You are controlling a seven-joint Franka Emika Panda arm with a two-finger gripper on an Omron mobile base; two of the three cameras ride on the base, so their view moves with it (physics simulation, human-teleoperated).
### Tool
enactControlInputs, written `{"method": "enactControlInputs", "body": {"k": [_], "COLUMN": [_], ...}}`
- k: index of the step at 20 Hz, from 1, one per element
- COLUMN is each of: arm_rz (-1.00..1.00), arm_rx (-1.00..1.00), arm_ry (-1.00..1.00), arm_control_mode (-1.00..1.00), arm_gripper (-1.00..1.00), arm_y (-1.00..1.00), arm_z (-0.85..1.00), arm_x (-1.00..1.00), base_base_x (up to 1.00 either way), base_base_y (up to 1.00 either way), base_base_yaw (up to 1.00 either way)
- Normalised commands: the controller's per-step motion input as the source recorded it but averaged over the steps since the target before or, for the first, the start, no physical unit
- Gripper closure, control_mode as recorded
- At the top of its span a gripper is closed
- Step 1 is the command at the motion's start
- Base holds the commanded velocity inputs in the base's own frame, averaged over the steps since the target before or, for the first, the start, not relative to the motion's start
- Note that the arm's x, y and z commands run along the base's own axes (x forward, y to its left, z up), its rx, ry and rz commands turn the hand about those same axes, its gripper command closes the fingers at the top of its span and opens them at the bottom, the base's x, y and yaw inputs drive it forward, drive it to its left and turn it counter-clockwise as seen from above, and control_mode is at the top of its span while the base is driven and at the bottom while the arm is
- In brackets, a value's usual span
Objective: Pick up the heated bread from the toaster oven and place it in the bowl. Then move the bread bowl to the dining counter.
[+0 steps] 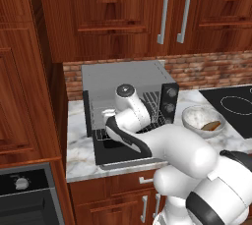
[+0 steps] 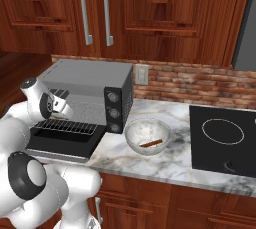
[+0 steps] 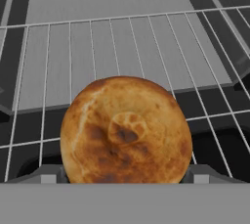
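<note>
Bread (image 3: 126, 130) lies flat on the wire rack (image 3: 117, 52) inside the toaster oven (image 1: 129, 96), near the front edge, door (image 2: 62, 145) dropped open. Round, golden-brown, darker scorched patches toward the middle, small raised knot at centre.

Tool (image 3: 126, 176) reaches in low, one finger tip either side of the loaf. Jaws stand wide and straddle it; can't tell whether they are touching the crust yet.

Handling, my guess: light, firm crust, some give beneath, so a hard squeeze could dent it. Not slippery. Best taken across the widest part, by the rim. The rack wires may snag the finger tips.

Bowl (image 2: 146, 136) waits on the marble surface (image 2: 175, 165) just beside the oven; a brown sliver (image 2: 151, 143) already lies in it.
</note>
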Motion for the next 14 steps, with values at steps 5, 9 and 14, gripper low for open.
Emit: {"method": "enactControlInputs", "body": {"k": [5, 9, 14], "arm_rz": [0.0, 0.0, -0.02], "arm_rx": [0.0, 0.0, 0.0], "arm_ry": [0.0, -0.05, -0.15], "arm_control_mode": [-1.0, -1.0, -1.0], "arm_gripper": [1.0, 1.0, 1.0], "arm_y": [0.0, -0.11, -0.28], "arm_z": [0.0, 0.04, 0.26], "arm_x": [-0.03, -0.43, -0.84], "base_base_x": [0.0, 0.0, 0.0], "base_base_y": [0.0, 0.0, 0.0], "base_base_yaw": [0.0, 0.0, 0.0]}}
